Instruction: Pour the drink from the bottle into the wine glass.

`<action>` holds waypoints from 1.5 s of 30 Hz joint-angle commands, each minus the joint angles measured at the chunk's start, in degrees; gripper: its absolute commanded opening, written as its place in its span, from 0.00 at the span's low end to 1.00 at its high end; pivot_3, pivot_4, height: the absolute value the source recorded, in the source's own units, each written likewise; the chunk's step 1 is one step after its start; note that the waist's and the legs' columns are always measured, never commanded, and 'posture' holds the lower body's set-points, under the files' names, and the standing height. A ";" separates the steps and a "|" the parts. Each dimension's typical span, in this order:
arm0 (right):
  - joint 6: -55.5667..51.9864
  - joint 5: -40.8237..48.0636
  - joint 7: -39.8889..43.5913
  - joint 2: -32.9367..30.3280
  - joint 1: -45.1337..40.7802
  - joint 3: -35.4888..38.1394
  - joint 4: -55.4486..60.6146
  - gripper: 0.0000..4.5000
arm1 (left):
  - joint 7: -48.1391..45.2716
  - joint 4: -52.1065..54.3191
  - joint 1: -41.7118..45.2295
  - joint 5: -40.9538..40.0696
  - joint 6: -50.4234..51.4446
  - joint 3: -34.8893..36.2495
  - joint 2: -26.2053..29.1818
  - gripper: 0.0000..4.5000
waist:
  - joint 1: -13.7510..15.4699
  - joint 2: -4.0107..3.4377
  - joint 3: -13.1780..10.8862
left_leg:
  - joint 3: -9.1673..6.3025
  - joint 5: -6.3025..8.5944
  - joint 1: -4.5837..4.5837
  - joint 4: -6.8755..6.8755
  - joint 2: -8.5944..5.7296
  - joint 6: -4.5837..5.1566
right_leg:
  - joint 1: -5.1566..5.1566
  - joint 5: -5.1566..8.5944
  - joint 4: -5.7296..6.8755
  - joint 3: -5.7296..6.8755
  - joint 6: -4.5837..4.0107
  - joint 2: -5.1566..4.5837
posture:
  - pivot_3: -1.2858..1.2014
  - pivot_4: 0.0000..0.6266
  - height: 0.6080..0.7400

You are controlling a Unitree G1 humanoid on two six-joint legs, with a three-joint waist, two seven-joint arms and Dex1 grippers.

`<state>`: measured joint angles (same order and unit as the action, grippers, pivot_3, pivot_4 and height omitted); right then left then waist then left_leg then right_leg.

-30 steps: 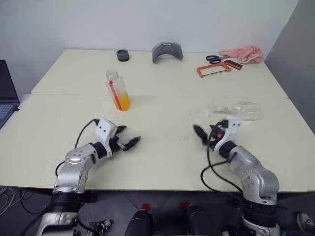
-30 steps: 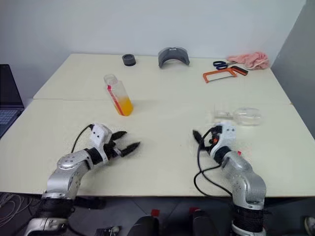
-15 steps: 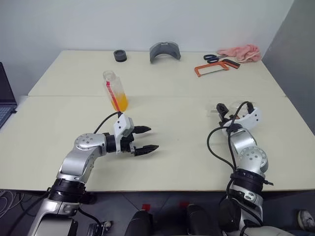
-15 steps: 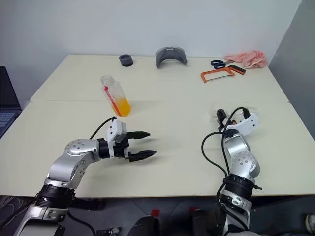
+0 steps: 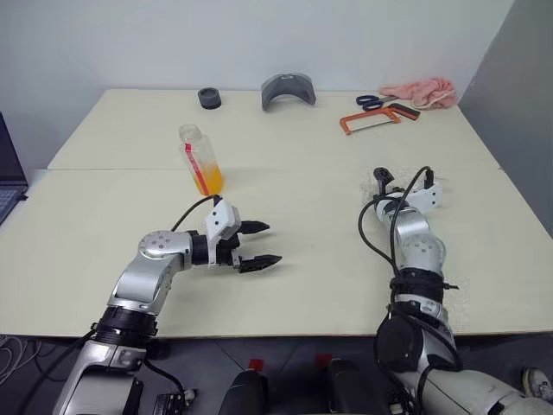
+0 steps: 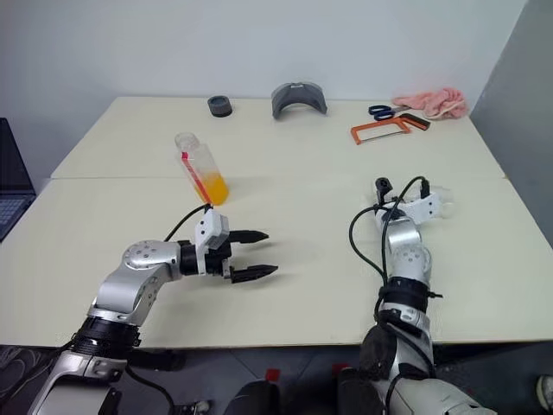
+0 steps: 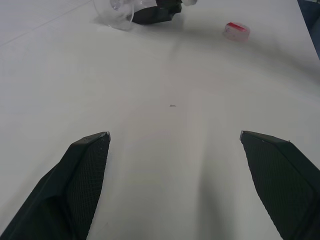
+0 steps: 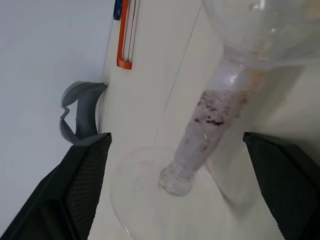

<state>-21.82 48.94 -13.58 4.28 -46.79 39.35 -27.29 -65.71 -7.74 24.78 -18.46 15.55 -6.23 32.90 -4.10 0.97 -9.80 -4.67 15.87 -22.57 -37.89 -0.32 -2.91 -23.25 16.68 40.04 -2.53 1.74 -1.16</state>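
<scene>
The clear bottle [image 5: 200, 157] stands upright left of centre on the table, without a cap, and holds orange drink [image 5: 211, 181] in its lower part. A red-and-white cap [image 7: 236, 30] lies on the table. The wine glass [image 8: 220, 107] lies on its side at the right. Its bowl [image 6: 442, 192] shows just past my right gripper. My right gripper [image 8: 176, 137] is open, with its fingers on either side of the stem near the foot. My left gripper [image 5: 271, 243] hangs open over bare table in front of the bottle, pointing right, with nothing in it.
Along the far edge lie a black ring [image 5: 208, 98], a grey curved piece [image 5: 289, 89], scissors [image 5: 371, 100], an orange hacksaw [image 5: 370, 122] and a pink cloth [image 5: 422, 91]. A laptop [image 5: 4, 164] sits at the left edge. A seam [image 5: 294, 169] crosses the table behind the bottle.
My right arm has reached forward and rolled, bringing its open fingers astride the lying glass's stem. My left gripper shifted a little to the right and turned, then held still.
</scene>
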 commanded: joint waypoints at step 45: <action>25.22 -44.46 29.13 -11.71 16.09 -43.70 2.47 0.04 | 5.07 2.95 -1.07 -0.92 1.76 5.26 0.45 1.00 | -0.65 -0.14 -0.08 | -0.12 0.00 -0.01 -0.01 0.04 0.00 | -0.02 0.00 -0.04 -0.01 0.01 0.01 | 0.52 0.24 1.00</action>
<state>2.10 4.94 13.26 -7.84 -31.00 -3.10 -24.84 -61.44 -6.63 23.28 -19.07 18.28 -2.64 32.88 -4.75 0.83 -9.89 -4.79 15.87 -22.57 -37.90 -0.28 -2.91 -23.26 16.69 40.00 -2.54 1.74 -1.15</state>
